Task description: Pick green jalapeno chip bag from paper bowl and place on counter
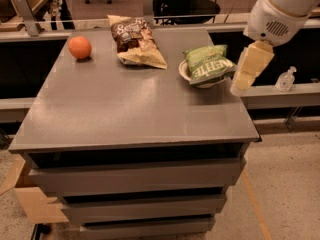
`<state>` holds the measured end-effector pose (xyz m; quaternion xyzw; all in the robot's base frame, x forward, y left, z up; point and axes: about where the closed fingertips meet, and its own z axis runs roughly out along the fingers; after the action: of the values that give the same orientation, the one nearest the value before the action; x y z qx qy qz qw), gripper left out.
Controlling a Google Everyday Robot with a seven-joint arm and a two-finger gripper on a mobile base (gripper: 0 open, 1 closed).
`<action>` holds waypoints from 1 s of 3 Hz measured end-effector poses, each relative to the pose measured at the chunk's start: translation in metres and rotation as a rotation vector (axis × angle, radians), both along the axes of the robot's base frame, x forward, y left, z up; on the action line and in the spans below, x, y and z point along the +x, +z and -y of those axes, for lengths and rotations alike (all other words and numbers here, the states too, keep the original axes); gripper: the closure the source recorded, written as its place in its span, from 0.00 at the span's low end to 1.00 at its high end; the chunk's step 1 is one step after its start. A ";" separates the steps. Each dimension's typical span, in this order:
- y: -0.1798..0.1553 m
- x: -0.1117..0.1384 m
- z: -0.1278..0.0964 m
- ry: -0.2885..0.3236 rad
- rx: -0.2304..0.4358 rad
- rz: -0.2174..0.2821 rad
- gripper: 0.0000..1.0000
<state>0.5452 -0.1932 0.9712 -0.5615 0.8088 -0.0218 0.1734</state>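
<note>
Gripper (240, 84) is seen hanging just right of the paper bowl (184, 73), at the counter's (130, 111) right edge; how wide it stands cannot be told. The green jalapeno chip bag (210, 66) is held in the bowl, whose rim is mostly hidden.

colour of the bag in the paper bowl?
Bag: green, white lettering, camera view. Tool hovers beside it.

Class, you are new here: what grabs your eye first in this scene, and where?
The green jalapeno chip bag lying in the paper bowl near the right edge of the counter stands out. The cream end effector hangs just right of it, and an orange sits at the far left corner.
</note>
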 end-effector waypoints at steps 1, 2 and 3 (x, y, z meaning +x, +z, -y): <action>-0.020 0.044 -0.015 -0.043 -0.018 -0.019 0.00; -0.040 0.073 -0.023 -0.073 -0.063 -0.034 0.00; -0.053 0.091 -0.020 -0.120 -0.064 -0.047 0.00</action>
<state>0.6357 -0.1729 0.9181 -0.5176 0.8438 -0.0447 0.1346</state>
